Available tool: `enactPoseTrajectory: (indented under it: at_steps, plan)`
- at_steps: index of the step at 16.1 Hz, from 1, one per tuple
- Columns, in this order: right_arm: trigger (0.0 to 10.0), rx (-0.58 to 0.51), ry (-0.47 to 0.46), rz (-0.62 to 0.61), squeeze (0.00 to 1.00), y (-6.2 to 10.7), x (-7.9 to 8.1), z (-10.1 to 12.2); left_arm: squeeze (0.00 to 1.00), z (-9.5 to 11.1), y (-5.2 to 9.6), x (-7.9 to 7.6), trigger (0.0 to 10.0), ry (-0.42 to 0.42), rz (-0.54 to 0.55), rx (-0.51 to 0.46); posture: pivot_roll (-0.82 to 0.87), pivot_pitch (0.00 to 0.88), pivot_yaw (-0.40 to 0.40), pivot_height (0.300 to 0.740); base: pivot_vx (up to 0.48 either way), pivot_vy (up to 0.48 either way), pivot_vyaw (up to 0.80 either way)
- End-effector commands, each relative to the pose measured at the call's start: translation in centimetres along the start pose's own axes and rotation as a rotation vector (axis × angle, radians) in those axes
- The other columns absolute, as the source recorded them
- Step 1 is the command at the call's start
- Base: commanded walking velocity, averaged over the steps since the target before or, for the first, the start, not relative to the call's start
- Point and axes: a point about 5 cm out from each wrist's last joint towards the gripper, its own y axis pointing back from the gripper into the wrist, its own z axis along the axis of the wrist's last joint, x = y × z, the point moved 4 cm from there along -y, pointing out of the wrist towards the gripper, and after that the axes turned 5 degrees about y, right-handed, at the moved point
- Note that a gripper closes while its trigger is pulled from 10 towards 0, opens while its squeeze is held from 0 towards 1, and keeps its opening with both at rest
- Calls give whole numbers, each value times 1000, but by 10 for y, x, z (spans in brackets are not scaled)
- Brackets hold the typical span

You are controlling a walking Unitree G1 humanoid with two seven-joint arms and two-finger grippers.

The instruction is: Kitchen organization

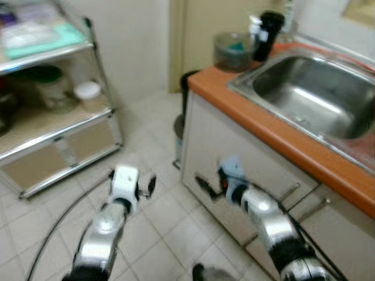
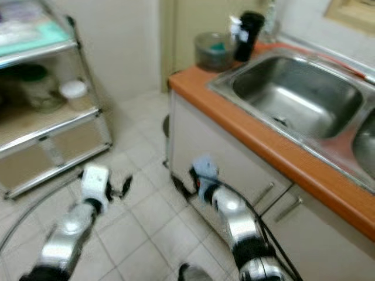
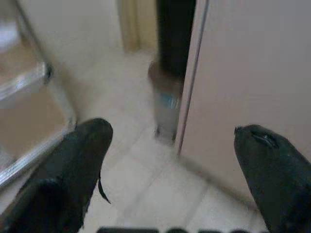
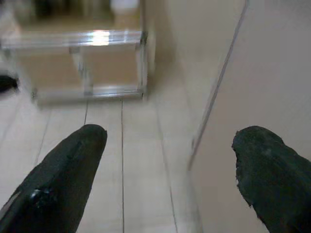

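A steel sink (image 1: 316, 93) is set in an orange counter (image 1: 258, 123) on my right. At the counter's far corner stand a glass bowl (image 1: 233, 51) with something teal inside and a black bottle (image 1: 268, 35). Both arms are held low over the tiled floor. My left gripper (image 1: 131, 179) is open and holds nothing; in its wrist view the left gripper (image 3: 172, 133) faces the cabinet's end. My right gripper (image 1: 211, 181) hangs close to the cabinet front, open with nothing held; its wrist view shows the right gripper (image 4: 172, 136) over floor tiles.
A metal shelf rack (image 1: 58, 129) stands at the left with a white-lidded jar (image 1: 88, 92) and other blurred items. A small bin (image 1: 179, 137) sits by the cabinet's end. A dark cable (image 1: 53, 228) hangs from my left gripper. The picture is blurred.
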Motion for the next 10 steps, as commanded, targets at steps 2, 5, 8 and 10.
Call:
enactPoseTrajectory:
  at_steps: [2, 5, 8, 10]
  plan:
    - [10000, -131, -17, 10, 0, 8, 2, 42, 0, 44, 11, -7, 10000, -38, -16, -123, -73, 0, 15, 740, 0, 0, -741]
    - [10000, -299, -46, -3, 0, 30, 17, 90, 0, 80, 34, 4, 10000, -72, 66, -266, -48, 0, 14, 740, 0, 0, -746]
    - [10000, -374, -73, -43, 0, 46, 29, 116, 0, 96, 51, 12, 10000, -21, 66, -281, -56, 0, 40, 740, 0, 0, -742]
    - [10000, -397, -75, -134, 0, 59, 20, 125, 0, 109, 52, 12, 10000, 18, 97, -293, -49, 0, 43, 740, 0, 0, -741]
